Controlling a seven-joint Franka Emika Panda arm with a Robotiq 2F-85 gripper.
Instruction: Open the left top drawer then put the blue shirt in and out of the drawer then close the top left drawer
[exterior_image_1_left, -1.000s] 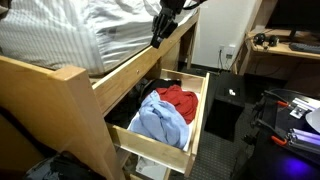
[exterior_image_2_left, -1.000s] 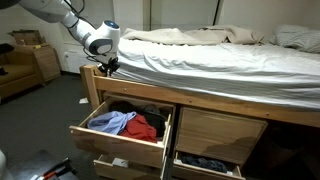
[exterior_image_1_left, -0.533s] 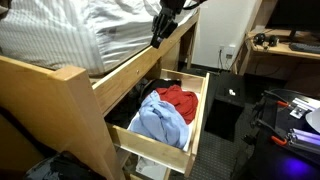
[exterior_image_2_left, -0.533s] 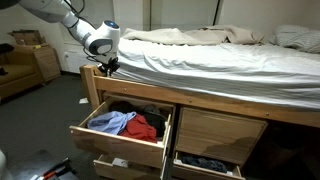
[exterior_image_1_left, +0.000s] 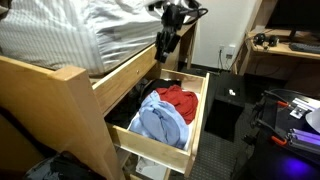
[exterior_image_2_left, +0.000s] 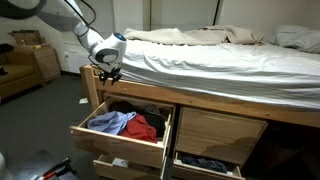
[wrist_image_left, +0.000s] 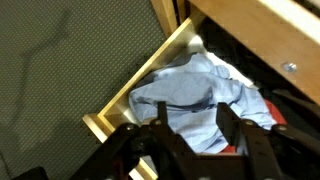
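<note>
One blue shirt (exterior_image_1_left: 160, 122), red garment (exterior_image_1_left: 180, 100) beside, open drawer (exterior_image_1_left: 199, 112), fingers (wrist_image_left: 229, 128) above

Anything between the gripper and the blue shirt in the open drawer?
Nothing visible. The black gripper hangs over the open wooden drawer; the light blue shirt lies uncovered on top, the red garment beside it.

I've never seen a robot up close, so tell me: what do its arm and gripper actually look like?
The arm is smooth, rounded white segments ending in a bulbous white wrist. The gripper on it is black and blocky; the wrist view shows its fingers as dark, chunky bars. A black cable and a blue ring marking can be made out.
</note>
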